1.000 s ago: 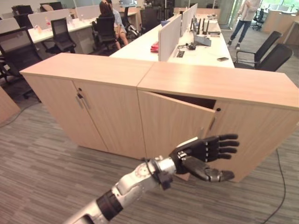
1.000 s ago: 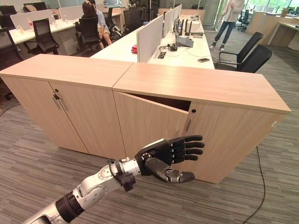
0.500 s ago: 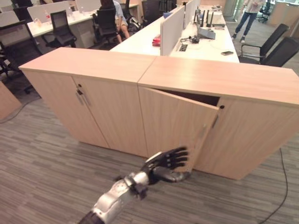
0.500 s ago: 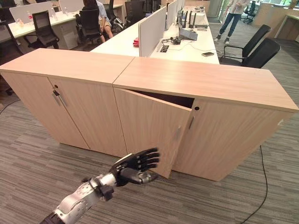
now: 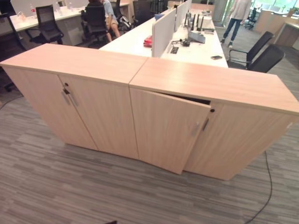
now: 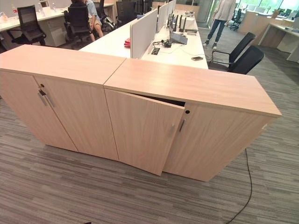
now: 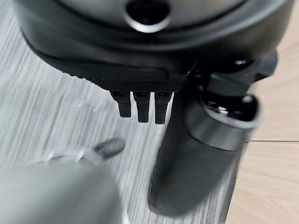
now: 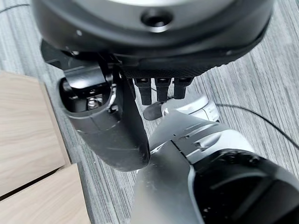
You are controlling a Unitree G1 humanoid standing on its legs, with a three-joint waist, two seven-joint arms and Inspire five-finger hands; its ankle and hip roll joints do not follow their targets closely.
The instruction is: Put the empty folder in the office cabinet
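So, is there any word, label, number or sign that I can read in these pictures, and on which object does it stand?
None can be read.
The cabinet with its door ajar bears no label or number.
The closed cabinet beside it bears none either.
Items on the desk behind are too small to read.

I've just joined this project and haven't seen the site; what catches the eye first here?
A long, low wooden cabinet spans the view, with one door right of centre standing ajar. Behind it lies an office with white desks and black chairs; a person stands at the far right.
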